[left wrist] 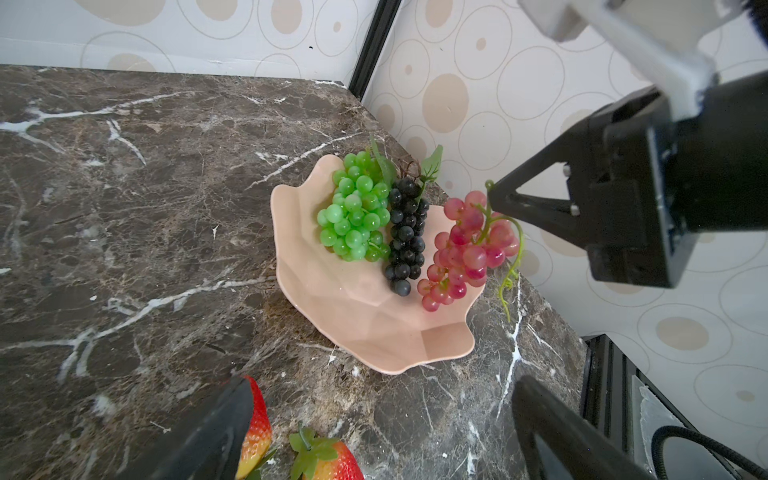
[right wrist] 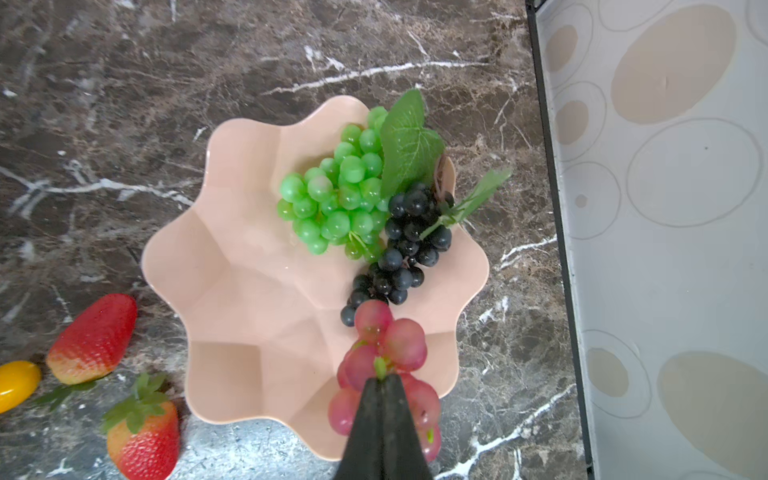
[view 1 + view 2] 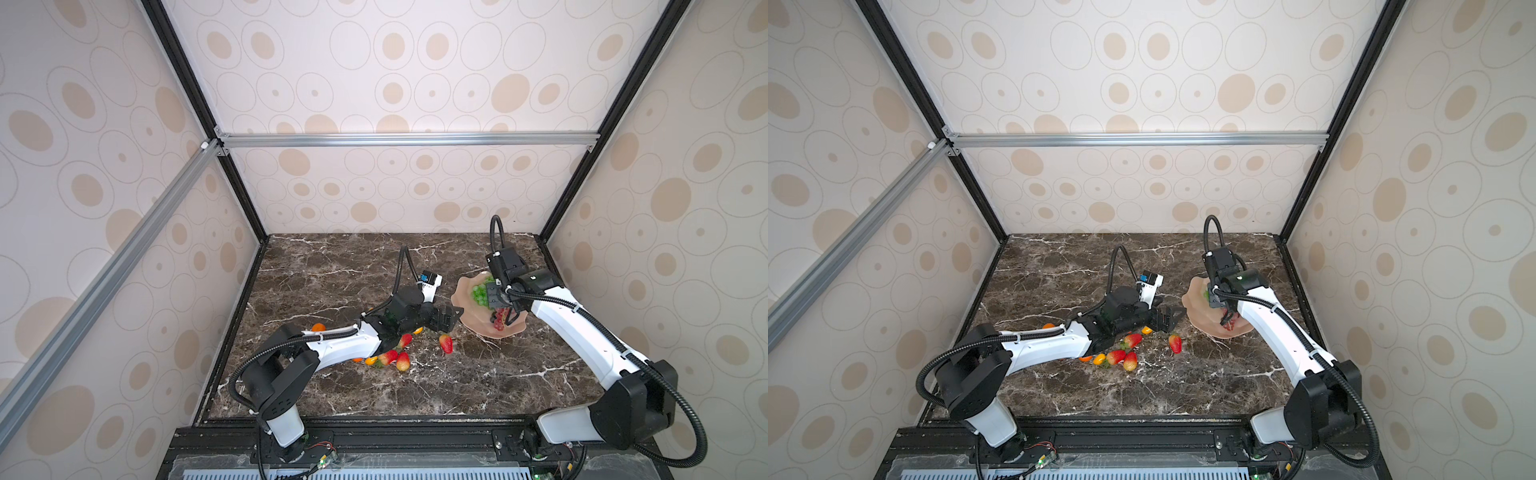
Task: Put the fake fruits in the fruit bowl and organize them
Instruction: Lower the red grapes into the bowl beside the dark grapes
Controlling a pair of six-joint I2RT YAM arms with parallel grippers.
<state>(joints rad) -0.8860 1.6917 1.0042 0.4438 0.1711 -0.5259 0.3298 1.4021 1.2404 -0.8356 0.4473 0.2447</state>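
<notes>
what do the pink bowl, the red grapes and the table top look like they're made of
Bowl: probably plastic, maybe glazed ceramic; smooth pale pink facets with a soft, even sheen.
Red grapes: glossy, slightly see-through plastic; light glows through the beads, and the stem is bright green.
Table top: looks like polished brown marble with white veins, though it could be a printed laminate.

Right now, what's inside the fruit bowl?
A green grape bunch and a dark grape bunch lie inside the fruit bowl. The right gripper holds a red grape bunch over it. Anything beneath them is hidden.
</notes>
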